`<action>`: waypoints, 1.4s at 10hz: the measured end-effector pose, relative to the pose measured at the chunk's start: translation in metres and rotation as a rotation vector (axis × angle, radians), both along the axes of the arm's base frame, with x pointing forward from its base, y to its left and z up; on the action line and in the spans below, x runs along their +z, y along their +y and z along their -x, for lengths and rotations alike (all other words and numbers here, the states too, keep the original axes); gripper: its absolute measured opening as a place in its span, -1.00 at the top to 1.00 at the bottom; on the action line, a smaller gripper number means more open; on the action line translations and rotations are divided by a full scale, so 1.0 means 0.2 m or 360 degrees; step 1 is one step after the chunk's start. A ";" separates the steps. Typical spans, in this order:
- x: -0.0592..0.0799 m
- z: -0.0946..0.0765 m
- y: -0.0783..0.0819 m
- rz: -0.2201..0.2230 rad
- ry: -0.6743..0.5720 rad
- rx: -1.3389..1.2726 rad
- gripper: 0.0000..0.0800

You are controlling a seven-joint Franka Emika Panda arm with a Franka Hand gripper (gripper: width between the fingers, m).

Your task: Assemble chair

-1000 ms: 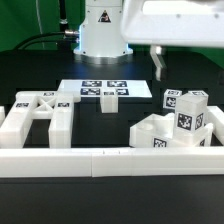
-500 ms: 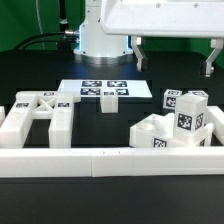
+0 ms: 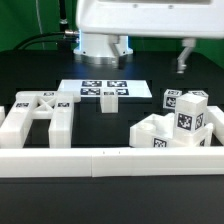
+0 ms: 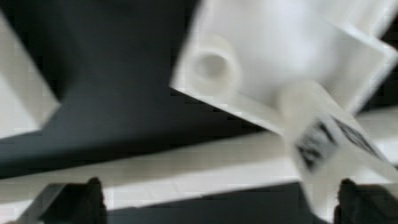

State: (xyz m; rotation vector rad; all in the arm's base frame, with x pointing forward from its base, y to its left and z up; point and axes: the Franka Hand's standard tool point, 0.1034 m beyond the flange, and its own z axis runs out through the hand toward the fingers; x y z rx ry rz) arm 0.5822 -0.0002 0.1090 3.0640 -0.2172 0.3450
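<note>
Hovering with claw [image 4: 217, 200] spread and empty, you risk clipping the piled chair parts [image 3: 176, 128] if you descend off-centre.

We read no words, numbers, brands. Only black-white square tags [image 3: 92, 88]: on marker board [image 3: 138, 90] at 12 o'clock, chair parts [image 3: 160, 135] at 3, chair panel [image 3: 30, 118] at 9.

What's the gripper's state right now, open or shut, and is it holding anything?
Gripper: open, jaws wide apart, holding nothing.
</note>
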 end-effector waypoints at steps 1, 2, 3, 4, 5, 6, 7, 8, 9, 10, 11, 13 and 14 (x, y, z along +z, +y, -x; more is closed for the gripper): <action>-0.03 0.03 -0.08 0.0053 -0.0028 0.0110 -0.62; -0.07 0.06 -0.11 0.0080 -0.0062 0.0125 -0.62; -0.08 0.06 -0.09 0.0065 -0.0040 0.0111 -0.62; -0.08 0.06 -0.10 0.0066 -0.0042 0.0111 -0.62; -0.08 0.06 -0.10 0.0066 -0.0040 0.0110 -0.62; -0.09 0.07 -0.09 0.0053 0.0008 0.0108 -0.62; -0.11 0.10 -0.14 0.0102 -0.0037 0.0193 -0.62; -0.19 0.21 -0.17 0.0129 -0.0008 0.0214 -0.62; -0.23 0.29 -0.16 0.0065 0.0170 0.0181 -0.62; -0.23 0.29 -0.14 0.0038 0.0232 0.0165 -0.62; -0.23 0.30 -0.12 -0.0001 0.0361 0.0165 -0.62; -0.23 0.30 -0.11 -0.0038 0.0525 0.0166 -0.62; -0.24 0.33 -0.11 -0.0068 0.0652 0.0162 -0.62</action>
